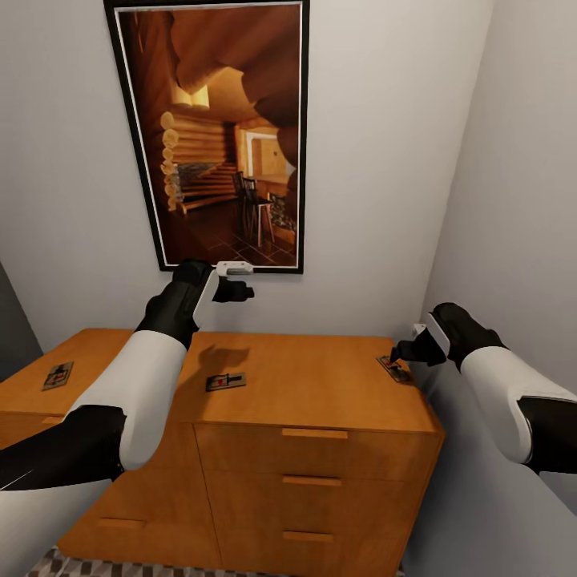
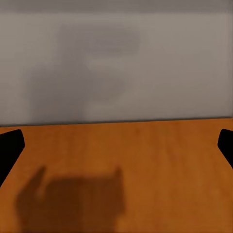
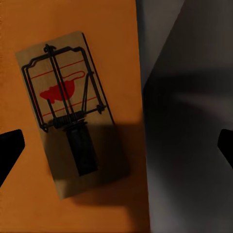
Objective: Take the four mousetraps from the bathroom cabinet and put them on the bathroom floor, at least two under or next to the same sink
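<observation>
Atop cabinet [image 1: 320, 377], 3 mousetraps [image 1: 225, 381], wrist close-up: red mark [image 3: 57, 91]

White forearm shells, black joints, black end effector [image 1: 405, 350] fingers

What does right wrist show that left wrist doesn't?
Right wrist alone: a mousetrap with a red mark, lying flat near the cabinet top's edge, and the dim gap beyond that edge. Left wrist alone: the grey wall behind the cabinet and the end effector's shadow on the wood. Both share the orange-brown cabinet top and dark fingertips spread wide at the frame sides.
</observation>
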